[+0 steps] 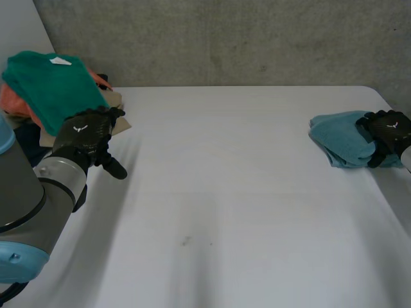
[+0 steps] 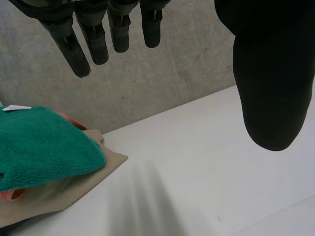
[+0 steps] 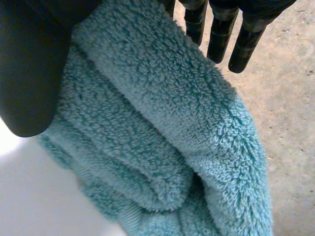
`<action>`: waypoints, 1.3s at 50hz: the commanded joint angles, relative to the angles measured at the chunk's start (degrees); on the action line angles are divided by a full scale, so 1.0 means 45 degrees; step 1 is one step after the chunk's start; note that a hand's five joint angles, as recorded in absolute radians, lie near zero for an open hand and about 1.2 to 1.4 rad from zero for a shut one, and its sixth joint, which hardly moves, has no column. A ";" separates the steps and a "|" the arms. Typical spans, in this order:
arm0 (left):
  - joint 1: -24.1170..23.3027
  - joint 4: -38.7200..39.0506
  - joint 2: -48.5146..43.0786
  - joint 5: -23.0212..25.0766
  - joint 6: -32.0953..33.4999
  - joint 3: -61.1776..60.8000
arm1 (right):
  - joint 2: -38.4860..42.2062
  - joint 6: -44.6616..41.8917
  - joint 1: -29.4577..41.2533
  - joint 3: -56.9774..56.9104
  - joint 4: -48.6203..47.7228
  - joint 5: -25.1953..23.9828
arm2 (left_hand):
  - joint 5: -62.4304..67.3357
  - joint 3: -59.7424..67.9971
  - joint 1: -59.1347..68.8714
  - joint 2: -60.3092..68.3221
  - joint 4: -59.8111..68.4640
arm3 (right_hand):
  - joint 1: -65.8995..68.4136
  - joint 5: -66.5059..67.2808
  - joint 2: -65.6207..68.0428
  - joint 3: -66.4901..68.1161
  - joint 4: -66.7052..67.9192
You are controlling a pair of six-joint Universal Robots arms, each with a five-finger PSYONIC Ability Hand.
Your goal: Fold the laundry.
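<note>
A pile of laundry sits at the table's far left corner, with a green cloth [image 1: 51, 86] [image 2: 44, 147] on top, an orange piece [image 1: 16, 102] and a beige one [image 1: 119, 102] [image 2: 74, 187] under it. My left hand [image 1: 87, 131] [image 2: 270, 73] hovers open just right of the pile, fingers [image 2: 98, 44] straight, holding nothing. At the right edge lies a folded light-blue towel [image 1: 340, 138] [image 3: 162, 132]. My right hand [image 1: 388, 131] [image 3: 29, 64] rests over its right side, fingers [image 3: 219, 34] straight, with the towel between them and the thumb.
The white table [image 1: 244, 192] stretches between the two hands. A grey concrete wall runs behind its far edge. The towel lies close to the table's right edge.
</note>
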 commanded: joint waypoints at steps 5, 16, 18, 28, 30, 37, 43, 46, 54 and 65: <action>0.0019 0.0014 -0.0031 0.0000 0.0000 0.0019 | 0.1068 0.0022 0.0019 -0.1576 -0.0114 0.0252 | -0.0639 -0.0498 -0.0282 -0.0377 -0.0392 | -0.0338 -0.0862 -0.0600 -0.0487 -0.0748; 0.0000 0.0014 -0.0031 0.0000 0.0000 0.0000 | 0.1831 0.0042 0.0468 -0.2944 -0.0075 0.0779 | -0.0639 -0.0498 -0.0282 -0.0377 -0.0392 | -0.0338 -0.0862 -0.0600 -0.0487 -0.0748; 0.0000 0.0014 -0.0031 0.0000 0.0000 0.0020 | 0.1928 0.0061 0.0488 -0.3119 -0.0075 0.0897 | -0.0639 -0.0498 -0.0282 -0.0377 -0.0392 | -0.0338 -0.0862 -0.0600 -0.0487 -0.0748; 0.0000 0.0014 -0.0031 0.0000 0.0000 0.0000 | 0.1597 0.0061 0.1054 -0.2945 0.0237 0.0877 | -0.0639 -0.0498 -0.0282 -0.0377 -0.0392 | -0.0338 -0.0862 -0.0600 -0.0487 -0.0748; 0.0000 -0.0006 -0.0031 0.0000 0.0000 0.0000 | 0.1246 0.0042 0.1054 -0.2652 0.0491 0.0858 | -0.0639 -0.0498 -0.0282 -0.0377 -0.0392 | -0.0338 -0.0862 -0.0600 -0.0487 -0.0748; -0.0039 -0.0006 -0.0012 0.0000 0.0000 -0.0020 | 0.0152 -0.0017 0.0956 -0.1481 0.0648 0.0819 | -0.0639 -0.0498 -0.0282 -0.0377 -0.0392 | -0.0338 -0.0862 -0.0600 -0.0487 -0.0748; -0.0059 -0.0006 0.0008 0.0000 0.0000 -0.0039 | -0.0395 -0.0017 0.0937 -0.0738 0.0687 0.0741 | -0.0639 -0.0498 -0.0282 -0.0377 -0.0392 | -0.0338 -0.0862 -0.0600 -0.0487 -0.0748; -0.0059 -0.0006 0.0008 0.0000 0.0000 -0.0039 | -0.0629 -0.0017 0.0937 -0.0406 0.0746 0.0741 | -0.0639 -0.0498 -0.0282 -0.0377 -0.0392 | -0.0338 -0.0862 -0.0600 -0.0487 -0.0748; -0.0059 -0.0006 0.0008 0.0020 0.0000 -0.0039 | -0.1682 0.0178 0.0937 0.0686 0.1291 0.0741 | -0.0639 -0.0498 -0.0282 -0.0377 -0.0392 | -0.0338 -0.0862 -0.0600 -0.0487 -0.0748; -0.0059 -0.0006 0.0008 0.0020 0.0000 -0.0059 | -0.2367 0.0237 0.0976 0.1683 0.1643 0.0761 | -0.0639 -0.0498 -0.0282 -0.0377 -0.0392 | -0.0338 -0.0862 -0.0600 -0.0487 -0.0748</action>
